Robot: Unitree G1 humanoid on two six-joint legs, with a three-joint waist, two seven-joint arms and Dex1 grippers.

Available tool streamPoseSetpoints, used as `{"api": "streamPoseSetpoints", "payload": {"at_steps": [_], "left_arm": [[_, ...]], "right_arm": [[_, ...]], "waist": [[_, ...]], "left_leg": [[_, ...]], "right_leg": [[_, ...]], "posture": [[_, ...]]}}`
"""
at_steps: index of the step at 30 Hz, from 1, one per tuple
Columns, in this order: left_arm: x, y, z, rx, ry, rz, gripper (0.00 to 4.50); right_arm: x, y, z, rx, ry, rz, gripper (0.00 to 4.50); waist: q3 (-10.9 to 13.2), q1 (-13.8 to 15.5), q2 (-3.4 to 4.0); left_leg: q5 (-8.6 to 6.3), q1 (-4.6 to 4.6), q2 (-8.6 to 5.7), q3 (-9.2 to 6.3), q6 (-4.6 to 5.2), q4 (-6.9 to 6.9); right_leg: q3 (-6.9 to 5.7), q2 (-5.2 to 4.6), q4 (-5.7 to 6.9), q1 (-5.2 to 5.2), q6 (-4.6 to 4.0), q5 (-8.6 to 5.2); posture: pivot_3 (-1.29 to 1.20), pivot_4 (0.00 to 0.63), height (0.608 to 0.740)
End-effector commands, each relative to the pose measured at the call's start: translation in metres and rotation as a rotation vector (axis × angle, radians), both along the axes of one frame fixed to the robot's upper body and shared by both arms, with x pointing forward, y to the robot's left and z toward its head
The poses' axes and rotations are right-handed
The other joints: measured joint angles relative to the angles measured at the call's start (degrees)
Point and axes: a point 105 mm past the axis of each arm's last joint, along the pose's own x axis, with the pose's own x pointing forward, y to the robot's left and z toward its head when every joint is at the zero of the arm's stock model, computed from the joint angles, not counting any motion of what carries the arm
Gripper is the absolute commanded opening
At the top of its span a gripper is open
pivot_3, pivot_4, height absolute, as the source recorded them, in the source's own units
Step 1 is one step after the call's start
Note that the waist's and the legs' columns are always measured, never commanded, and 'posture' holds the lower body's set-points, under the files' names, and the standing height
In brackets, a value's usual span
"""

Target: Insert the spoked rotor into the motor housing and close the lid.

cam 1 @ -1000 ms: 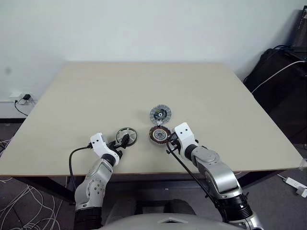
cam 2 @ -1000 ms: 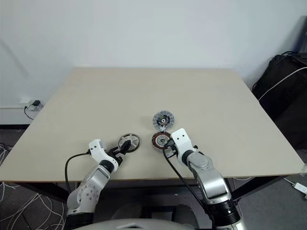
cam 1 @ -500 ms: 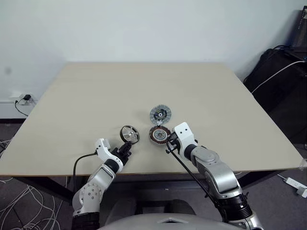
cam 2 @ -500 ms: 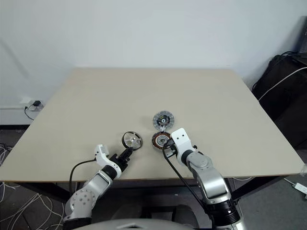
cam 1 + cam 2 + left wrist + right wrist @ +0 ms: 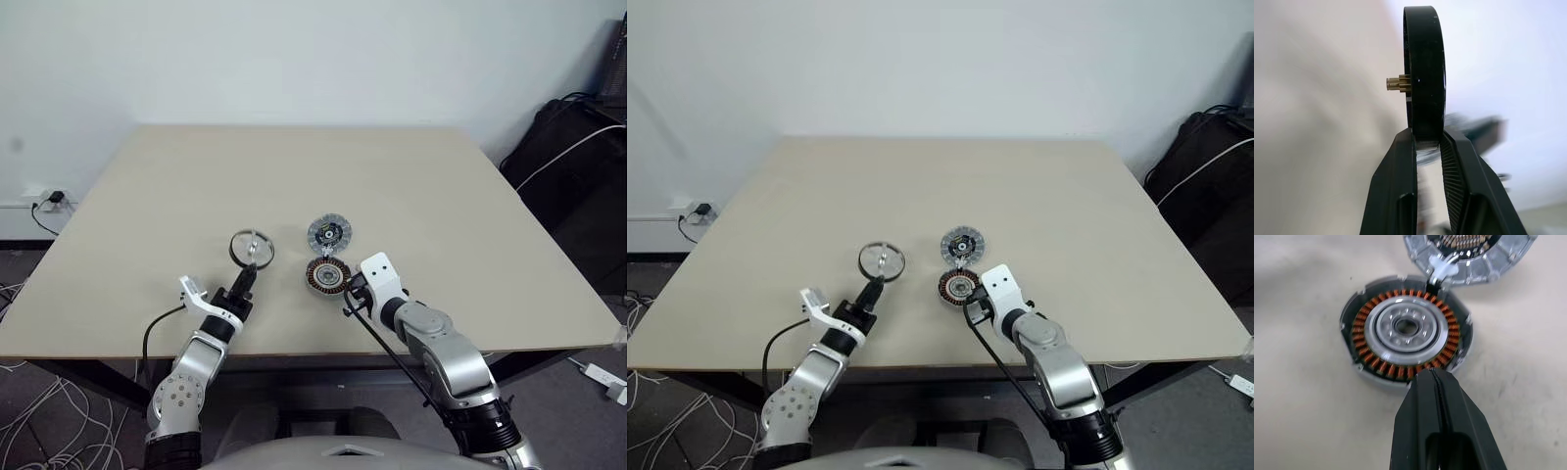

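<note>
Lifted the spoked rotor [image 5: 252, 248] off the table [image 5: 411, 186], left tool [image 5: 1427, 142] clamped on just its rim, so I could drop it.

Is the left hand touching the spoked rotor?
Touching. In the left wrist view the left hand clamps both fingers on the rim of the spoked rotor, seen edge-on, with no gap at either finger.

Spoked rotor [image 5: 252, 248] upright, above table
</note>
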Motion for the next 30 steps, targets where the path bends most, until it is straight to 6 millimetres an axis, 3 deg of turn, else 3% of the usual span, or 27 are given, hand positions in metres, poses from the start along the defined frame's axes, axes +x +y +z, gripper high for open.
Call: {"api": "streamPoseSetpoints", "payload": {"at_steps": [1, 9, 21, 30], "left_arm": [[0.003, -0.047, 0.027, -0.186, -0.078, -0.107, 0.41], [0.006, -0.098, 0.015, -0.171, -0.002, -0.360, 0.41], [0.009, -0.121, -0.008, -0.140, 0.093, -0.457, 0.41], [0.006, -0.133, -0.013, -0.134, 0.117, -0.498, 0.41]], "right_arm": [[-0.004, -0.002, 0.014, 0.013, -0.045, 0.014, 0.00], [-0.031, -0.015, 0.004, 0.000, 0.013, 0.001, 0.00], [-0.039, -0.024, 0.004, 0.000, 0.014, -0.067, 0.00], [-0.038, -0.025, 0.005, -0.004, 0.008, -0.076, 0.00]], "waist": [[0.00, 0.02, -0.02], [0.03, 0.03, -0.04], [0.04, 0.09, -0.07], [0.04, 0.06, -0.07]], "left_leg": [[0.00, 0.00, -0.01, 0.01, 0.00, 0.01], [0.00, 0.05, 0.02, -0.01, 0.00, 0.04], [0.00, 0.06, 0.03, -0.04, 0.01, 0.09], [-0.01, 0.05, 0.03, -0.04, 0.02, 0.09]], "right_leg": [[0.00, 0.00, -0.01, 0.01, 0.00, 0.00], [-0.02, 0.05, 0.08, 0.03, 0.02, -0.01], [-0.02, 0.05, 0.08, 0.06, 0.03, -0.01], [-0.01, 0.04, 0.07, 0.05, 0.03, -0.01]], "posture": [[0.00, 0.000, 0.740], [0.00, 0.000, 0.740], [0.00, 0.000, 0.740], [0.00, 0.000, 0.740]]}}
